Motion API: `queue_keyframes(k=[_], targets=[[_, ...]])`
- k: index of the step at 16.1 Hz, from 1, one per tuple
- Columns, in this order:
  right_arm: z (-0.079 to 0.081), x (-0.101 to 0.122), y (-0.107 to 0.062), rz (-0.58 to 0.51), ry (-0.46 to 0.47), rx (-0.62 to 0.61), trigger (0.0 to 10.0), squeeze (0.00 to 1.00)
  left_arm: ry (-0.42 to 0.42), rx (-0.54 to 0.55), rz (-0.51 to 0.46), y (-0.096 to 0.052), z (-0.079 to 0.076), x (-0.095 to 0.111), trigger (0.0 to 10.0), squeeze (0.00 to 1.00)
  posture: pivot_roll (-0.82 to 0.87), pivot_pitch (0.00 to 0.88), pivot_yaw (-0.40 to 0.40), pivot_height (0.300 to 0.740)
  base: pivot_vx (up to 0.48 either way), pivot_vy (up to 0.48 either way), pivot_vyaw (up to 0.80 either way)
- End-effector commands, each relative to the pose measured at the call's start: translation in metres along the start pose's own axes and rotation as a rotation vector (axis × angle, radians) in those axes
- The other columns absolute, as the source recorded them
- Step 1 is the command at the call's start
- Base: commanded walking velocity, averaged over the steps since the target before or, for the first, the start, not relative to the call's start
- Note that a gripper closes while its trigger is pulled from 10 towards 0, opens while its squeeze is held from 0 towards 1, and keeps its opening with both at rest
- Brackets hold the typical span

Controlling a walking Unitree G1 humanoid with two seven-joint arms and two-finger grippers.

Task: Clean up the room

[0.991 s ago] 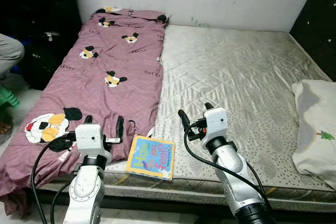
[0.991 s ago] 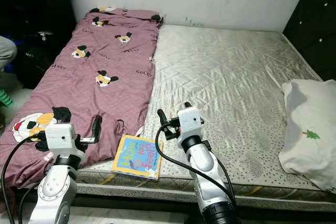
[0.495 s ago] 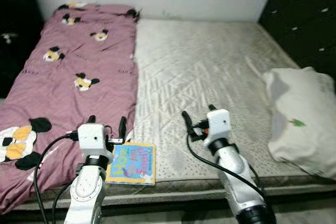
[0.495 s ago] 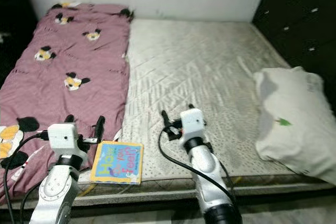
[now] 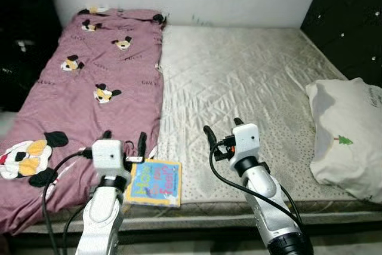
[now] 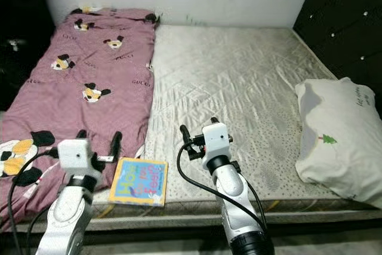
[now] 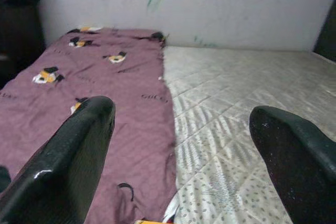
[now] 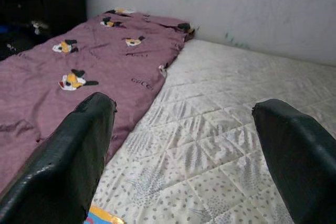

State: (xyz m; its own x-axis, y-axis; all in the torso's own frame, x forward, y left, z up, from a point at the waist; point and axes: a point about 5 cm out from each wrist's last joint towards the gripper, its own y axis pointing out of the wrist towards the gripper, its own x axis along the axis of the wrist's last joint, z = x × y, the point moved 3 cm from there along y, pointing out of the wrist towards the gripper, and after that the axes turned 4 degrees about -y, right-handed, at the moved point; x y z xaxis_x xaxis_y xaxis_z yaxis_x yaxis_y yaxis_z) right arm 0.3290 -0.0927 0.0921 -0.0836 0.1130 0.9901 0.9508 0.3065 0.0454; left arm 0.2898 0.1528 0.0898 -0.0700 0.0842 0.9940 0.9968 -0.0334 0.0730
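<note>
Both hands spread wide, grasping nothing: left hand above the bed's front edge where blanket meets book, right hand over bare mattress near the front edge. Whole view swung back leftward since half a second ago, so more dark room beside the blanket's left side; things themselves unmoved. Square, glossy picture book flat at the front edge, partly covered by the left arm, lettering blurred. Soft mauve blanket with cartoon dogs along the left edge. White pillow with small green tree at the right edge, cut off. Quilted, pale mattress.
</note>
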Motion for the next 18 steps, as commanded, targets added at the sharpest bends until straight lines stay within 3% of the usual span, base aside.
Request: queue_keyframes(k=[1,11,18], targets=[[-0.002,0.002,0.0,-0.013,-0.003,-0.015,10.0,0.0,0.003,-0.032,0.013,0.003,-0.006,-0.003,10.0,0.0,0.04,0.046,-0.005,0.74,0.0,0.0,0.0],[-0.02,0.005,-0.008,-0.024,-0.038,-0.068,10.0,0.0,-0.024,-0.077,0.021,0.013,-0.022,-0.007,10.0,0.0,-0.03,0.056,0.031,0.74,0.0,0.0,0.0],[-0.016,0.003,-0.011,-0.021,-0.031,-0.088,10.0,0.0,-0.017,-0.079,0.018,0.014,-0.02,-0.007,10.0,0.0,-0.03,0.052,0.041,0.74,0.0,0.0,0.0]])
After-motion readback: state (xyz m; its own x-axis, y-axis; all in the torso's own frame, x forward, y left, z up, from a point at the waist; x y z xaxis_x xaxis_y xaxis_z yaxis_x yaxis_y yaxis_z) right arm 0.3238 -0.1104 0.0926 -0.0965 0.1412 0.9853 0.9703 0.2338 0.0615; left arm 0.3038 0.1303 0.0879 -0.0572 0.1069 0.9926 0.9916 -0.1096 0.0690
